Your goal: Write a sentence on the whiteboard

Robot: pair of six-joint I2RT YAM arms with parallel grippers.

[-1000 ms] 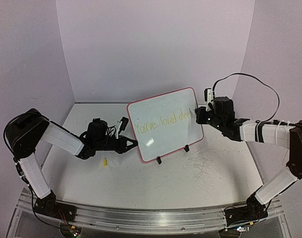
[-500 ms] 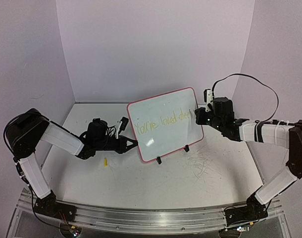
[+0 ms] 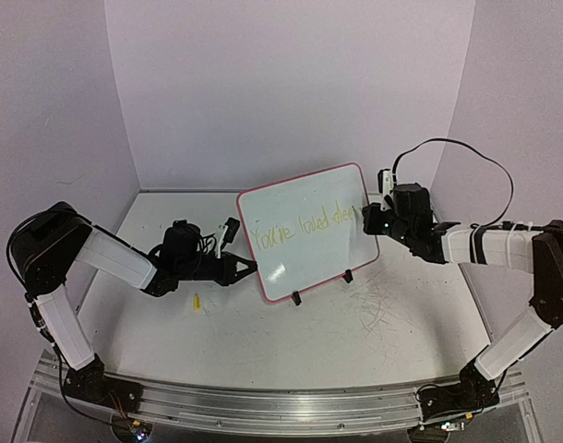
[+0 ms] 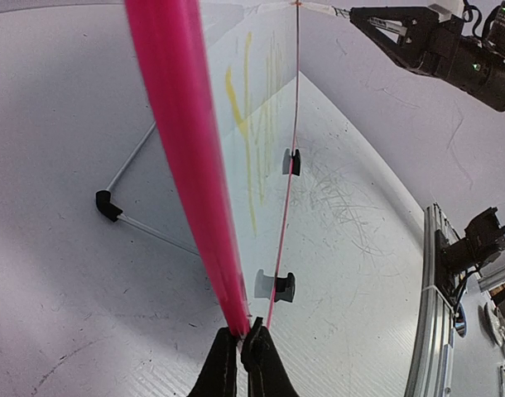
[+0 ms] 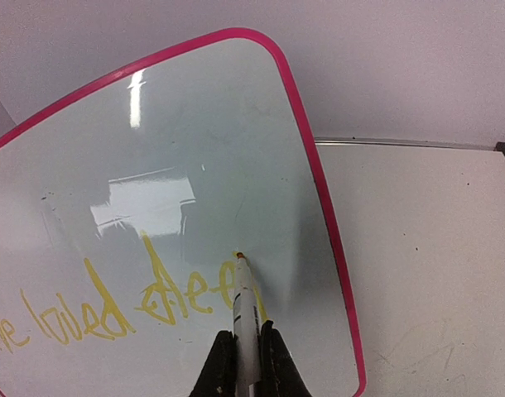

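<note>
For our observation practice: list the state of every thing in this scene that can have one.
whiteboard, standing upright on the table
sentence, unfinished, last word partly written
marker, tip against the whiteboard
left end effector, shut on the whiteboard's edge
right end effector, shut on the marker
small yellow piece, lying on the table

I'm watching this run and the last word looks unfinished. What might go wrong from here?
1. The marker tip sits near the whiteboard's right rim, so the remaining letters of the sentence may crowd or run off the edge.
2. Only the left fingers pinch the board's rim, and it leans on a thin wire stand; a firm stroke could twist or tip it.
</note>
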